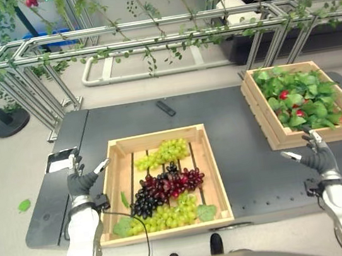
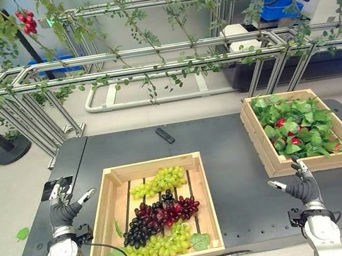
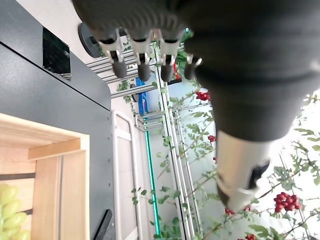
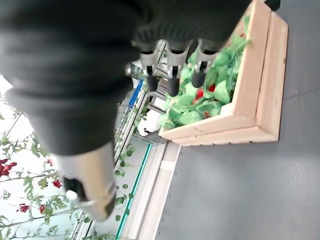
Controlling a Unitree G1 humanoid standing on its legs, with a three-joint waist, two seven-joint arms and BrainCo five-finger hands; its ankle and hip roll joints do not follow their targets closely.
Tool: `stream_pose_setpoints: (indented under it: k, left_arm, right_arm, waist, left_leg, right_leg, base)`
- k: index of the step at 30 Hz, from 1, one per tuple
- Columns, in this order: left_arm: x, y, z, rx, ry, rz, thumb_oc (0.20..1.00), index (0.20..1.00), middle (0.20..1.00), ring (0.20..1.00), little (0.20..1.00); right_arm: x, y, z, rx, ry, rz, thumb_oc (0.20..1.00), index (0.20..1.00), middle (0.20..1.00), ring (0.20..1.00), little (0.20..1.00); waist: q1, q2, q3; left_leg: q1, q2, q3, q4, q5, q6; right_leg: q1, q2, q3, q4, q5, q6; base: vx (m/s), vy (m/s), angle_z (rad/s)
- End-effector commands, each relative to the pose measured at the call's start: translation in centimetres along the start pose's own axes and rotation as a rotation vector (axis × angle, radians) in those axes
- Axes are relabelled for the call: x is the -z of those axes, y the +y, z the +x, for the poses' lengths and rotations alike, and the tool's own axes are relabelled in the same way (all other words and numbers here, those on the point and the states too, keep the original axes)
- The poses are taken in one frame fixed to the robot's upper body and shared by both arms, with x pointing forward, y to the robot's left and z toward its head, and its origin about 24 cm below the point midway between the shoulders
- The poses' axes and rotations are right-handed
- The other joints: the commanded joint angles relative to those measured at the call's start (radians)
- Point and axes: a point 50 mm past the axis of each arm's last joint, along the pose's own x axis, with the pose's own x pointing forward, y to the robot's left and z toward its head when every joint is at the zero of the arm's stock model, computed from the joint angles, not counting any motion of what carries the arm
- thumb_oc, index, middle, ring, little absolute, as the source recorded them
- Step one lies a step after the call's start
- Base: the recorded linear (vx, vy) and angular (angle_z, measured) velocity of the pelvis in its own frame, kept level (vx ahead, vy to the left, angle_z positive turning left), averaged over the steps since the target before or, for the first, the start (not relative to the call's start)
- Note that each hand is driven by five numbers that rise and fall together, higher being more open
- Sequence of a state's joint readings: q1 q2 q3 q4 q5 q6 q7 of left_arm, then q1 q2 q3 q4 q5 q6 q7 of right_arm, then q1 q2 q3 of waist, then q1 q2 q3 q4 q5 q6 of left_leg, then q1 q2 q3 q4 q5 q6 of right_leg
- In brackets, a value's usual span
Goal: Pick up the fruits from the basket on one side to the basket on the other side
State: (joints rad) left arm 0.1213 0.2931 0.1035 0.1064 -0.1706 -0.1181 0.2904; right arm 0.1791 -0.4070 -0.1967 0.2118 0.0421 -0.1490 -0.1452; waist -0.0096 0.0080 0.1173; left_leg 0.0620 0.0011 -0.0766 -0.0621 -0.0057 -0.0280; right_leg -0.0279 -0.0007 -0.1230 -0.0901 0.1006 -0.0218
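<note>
Slatted wooden crate [image 1: 118,192], glossy grapes [image 1: 166,186]

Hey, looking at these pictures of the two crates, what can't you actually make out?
- Red fruits in the far crate: green leaves cover most of them, so kind and number are unclear in the eye views.
- Small dark object on the table: too small to identify.
- Near crate in the left wrist view: cut off by the edge.
- Bottom grapes: partly under leaves.
</note>
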Motion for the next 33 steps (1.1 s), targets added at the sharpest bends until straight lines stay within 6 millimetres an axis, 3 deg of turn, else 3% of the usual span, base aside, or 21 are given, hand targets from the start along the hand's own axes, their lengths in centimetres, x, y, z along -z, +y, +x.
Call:
stream_pose_setpoints:
  k: [1,6,12,23,33]
  left_arm:
    - [-2.3,0.4,1.3,0.013,-0.125,0.028,1.000,1.000,1.000,1.000,1.000]
    - [-2.0,0.8,1.1,-0.006,-0.113,0.031,1.000,1.000,1.000,1.000,1.000]
    - [-1.6,1.1,0.7,-0.013,-0.099,0.036,1.000,1.000,1.000,1.000,1.000]
    - [-1.0,1.5,0.2,-0.015,-0.070,0.037,1.000,1.000,1.000,1.000,1.000]
    - [-0.8,1.8,0.4,-0.026,-0.062,0.059,1.000,1.000,1.000,1.000,1.000]
  right_arm:
    - [-2.2,-1.5,0.8,0.056,-0.120,0.008,1.000,1.000,1.000,1.000,1.000]
    - [-2.1,-1.0,0.9,0.030,-0.115,0.003,1.000,1.000,1.000,1.000,1.000]
    - [-1.6,-0.9,0.8,0.028,-0.095,0.000,1.000,1.000,1.000,1.000,1.000]
    - [-1.1,-1.4,0.6,0.048,-0.072,-0.023,1.000,1.000,1.000,1.000,1.000]
    - [-2.1,-1.7,1.2,0.051,-0.109,-0.042,1.000,1.000,1.000,1.000,1.000]
  waist:
    - [-0.004,-0.042,-0.028]
    - [0.009,-0.047,-0.033]
    - [0.016,-0.049,-0.055]
    - [0.023,-0.043,-0.064]
    - [0.027,-0.051,-0.067]
  left_leg:
    - [0.002,-0.052,0.047,0.014,0.003,0.022]
    - [0.020,-0.063,0.015,0.024,-0.014,0.030]
    - [0.033,-0.056,0.014,-0.011,0.004,0.032]
    - [0.061,-0.058,0.013,-0.025,-0.010,0.033]
    - [0.070,-0.051,0.017,-0.025,-0.019,0.028]
  right_leg:
    - [0.052,-0.035,0.011,0.089,-0.075,0.100]
    - [0.071,-0.028,0.056,0.068,-0.070,0.095]
    - [0.079,-0.023,0.059,0.050,-0.060,0.097]
    - [0.122,-0.024,0.052,0.005,-0.058,0.102]
    - [0.135,-0.023,0.046,0.003,-0.061,0.105]
  base:
    - [0.06,-0.010,-0.07]
    - [0.05,-0.015,-0.09]
    - [0.01,-0.008,-0.05]
    - [0.01,0.000,0.00]
    - [0.00,0.000,0.00]
